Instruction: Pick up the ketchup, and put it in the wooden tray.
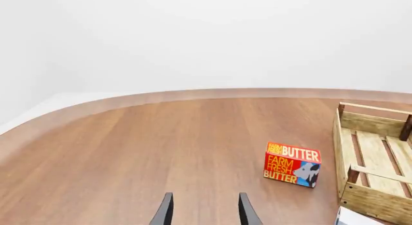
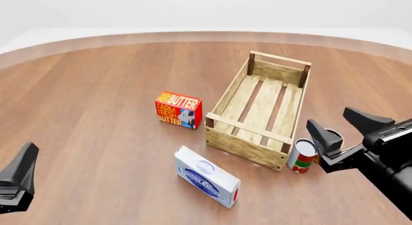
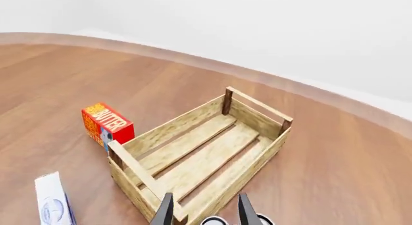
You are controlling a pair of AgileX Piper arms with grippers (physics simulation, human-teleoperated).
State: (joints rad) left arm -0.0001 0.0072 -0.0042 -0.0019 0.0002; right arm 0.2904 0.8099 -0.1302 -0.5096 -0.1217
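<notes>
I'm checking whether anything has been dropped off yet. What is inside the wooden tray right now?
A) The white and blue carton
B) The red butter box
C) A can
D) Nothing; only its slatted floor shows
D: the wooden tray shows only bare slats in the front and right wrist views, while the butter box, the white and blue carton and the can all stand outside it on the table.

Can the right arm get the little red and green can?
Probably yes. The open right gripper hovers right next to the can with nothing between them, though the wooden tray stands close beside the can.
</notes>
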